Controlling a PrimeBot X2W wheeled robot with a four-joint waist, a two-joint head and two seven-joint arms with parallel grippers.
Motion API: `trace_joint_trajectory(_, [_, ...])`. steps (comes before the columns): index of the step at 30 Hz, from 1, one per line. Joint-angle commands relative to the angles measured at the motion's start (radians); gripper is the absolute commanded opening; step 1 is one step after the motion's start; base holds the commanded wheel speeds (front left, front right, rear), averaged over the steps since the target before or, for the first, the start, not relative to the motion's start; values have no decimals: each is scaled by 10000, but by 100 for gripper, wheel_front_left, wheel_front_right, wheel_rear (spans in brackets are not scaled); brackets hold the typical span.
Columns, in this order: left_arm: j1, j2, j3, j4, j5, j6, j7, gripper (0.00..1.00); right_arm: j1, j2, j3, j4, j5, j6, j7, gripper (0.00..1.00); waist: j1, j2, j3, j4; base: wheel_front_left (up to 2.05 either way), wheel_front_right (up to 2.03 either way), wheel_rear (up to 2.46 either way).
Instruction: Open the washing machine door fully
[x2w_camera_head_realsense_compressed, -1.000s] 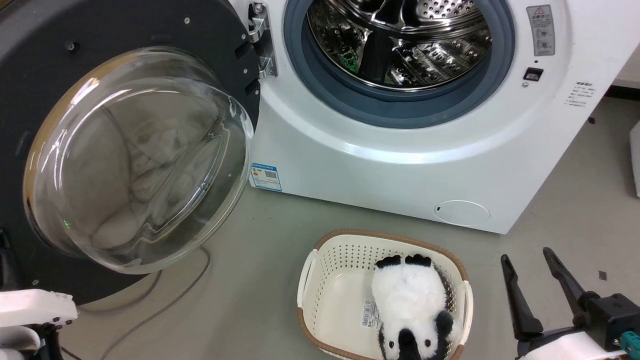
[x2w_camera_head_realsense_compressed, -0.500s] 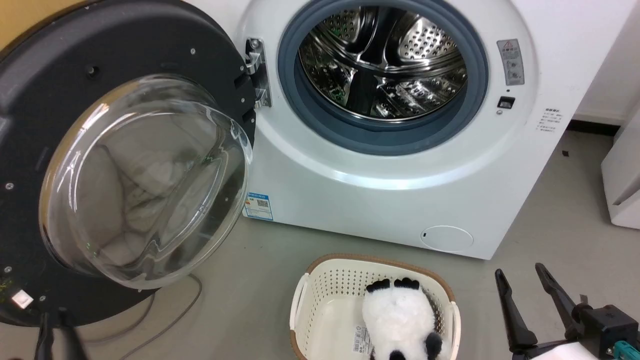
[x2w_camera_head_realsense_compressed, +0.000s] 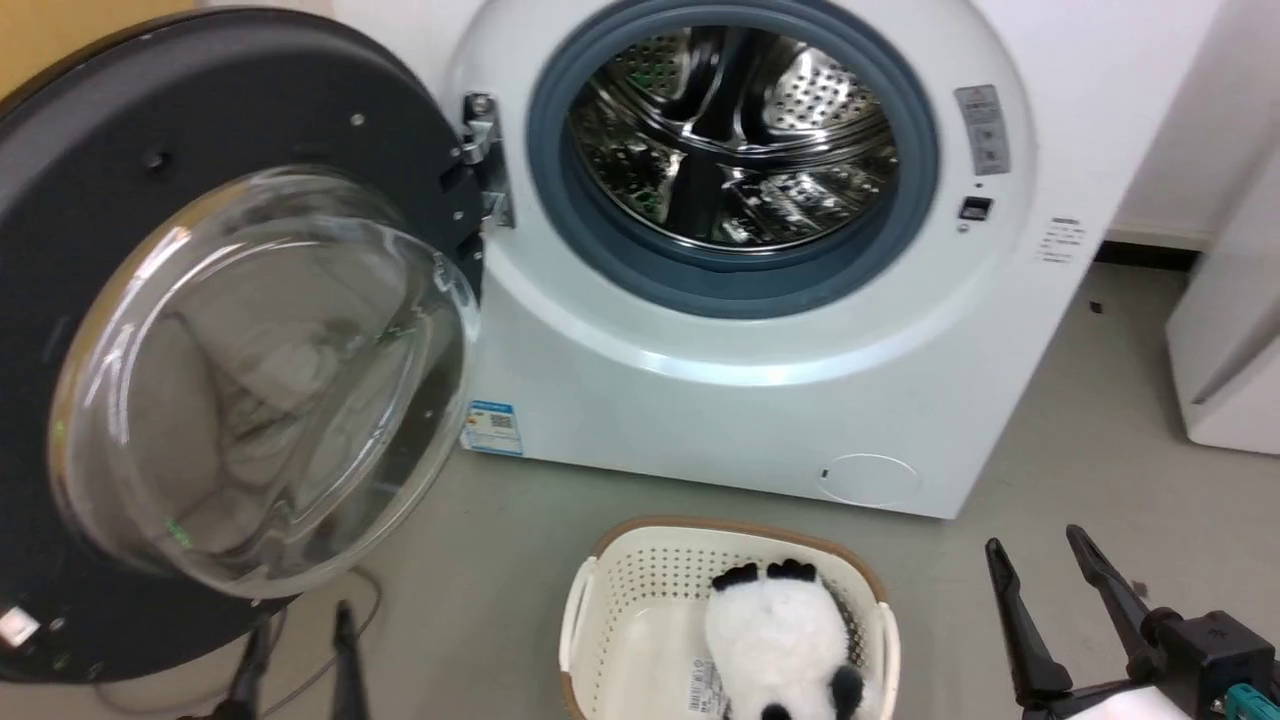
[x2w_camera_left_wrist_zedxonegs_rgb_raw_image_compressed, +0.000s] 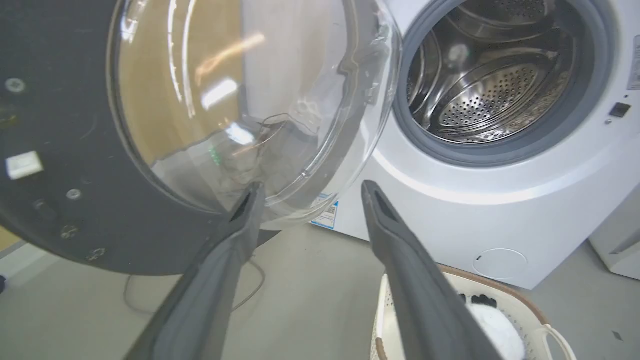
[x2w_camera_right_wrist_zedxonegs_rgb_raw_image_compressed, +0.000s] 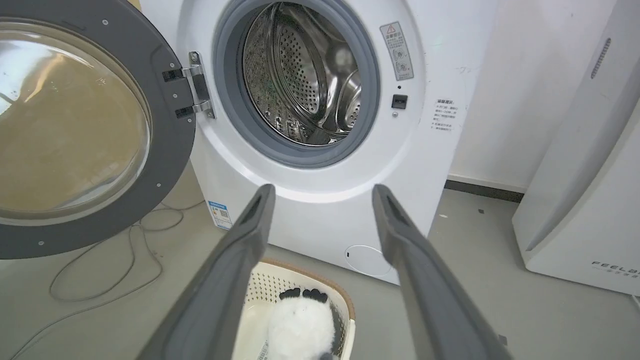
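Your left gripper (x2w_camera_head_realsense_compressed: 300, 618) — fingers apart, empty — sits just below the round glossy black washing machine door (x2w_camera_head_realsense_compressed: 200, 90). Your right gripper (x2w_camera_head_realsense_compressed: 1031, 538) is spread too.

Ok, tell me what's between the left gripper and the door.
Nothing visible. The open left gripper is right at the door, by the lower edge of its glass; touching or not, I can't tell.

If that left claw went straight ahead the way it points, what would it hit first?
Probably the bulging glass of the washing machine door, just ahead of the left gripper; depth is unclear.
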Motion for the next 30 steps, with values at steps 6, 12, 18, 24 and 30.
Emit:
trace_joint_trajectory(6, [-312, -45, -553, -262, 260, -6, 117, 100, 10, 28, 81, -12, -121, 8, 15, 100, 0, -1, -17, -875, 0, 0, 0])
trace_joint_trajectory(12, [-606, 121, -747, -366, 398, -67, 268, 100, -11, 28, 140, -5, -252, 8, 78, 100, 0, -1, -7, -1654, 0, 0, 0])
trace_joint_trajectory(18, [-718, 238, -841, -463, 412, -92, 447, 100, -2, 28, 225, -16, -326, 8, 122, 100, 0, -1, 25, -2136, 0, 0, 0])
trace_joint_trajectory(24, [-708, 298, -872, -638, 327, -108, 555, 100, -18, 28, 219, 55, -280, 8, 99, 100, 0, -1, 56, -2335, 0, 0, 0])
trace_joint_trajectory(30, [-723, 372, -913, -795, 301, -96, 656, 100, -87, 28, 244, 158, -222, 8, 35, 100, 0, -1, 139, -2387, 0, 0, 0])
